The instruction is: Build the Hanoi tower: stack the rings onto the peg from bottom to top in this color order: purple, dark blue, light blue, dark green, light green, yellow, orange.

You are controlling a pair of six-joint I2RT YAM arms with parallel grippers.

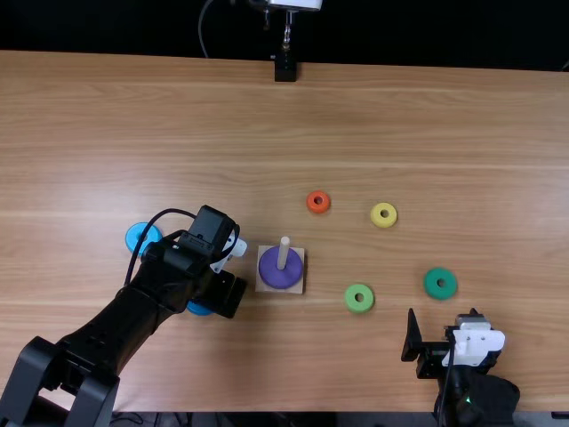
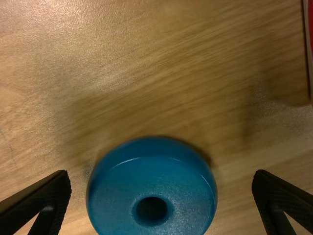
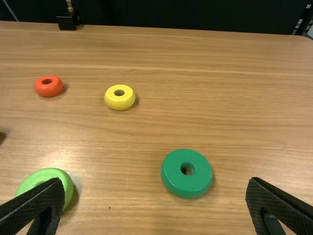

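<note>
Left arm (image 1: 133,325), extended obliquely toward the peg (image 1: 284,253), with the left gripper (image 1: 224,294) close to the peg's left and nearer the robot, directed downward, fingers widely parted; right arm (image 1: 480,398), well to the peg's right and nearer the robot, the right gripper (image 1: 442,312) directed forward, fingers likewise apart

And we're in what looks like a robotics lab, folks! There's the wooden table (image 1: 444,124), with a black left arm (image 1: 107,342) and right arm (image 1: 483,396) in over its near edge, a metal stand (image 1: 285,67) at its far edge, a loose cable (image 1: 202,31) and darkness (image 1: 427,31) behind it!
</note>
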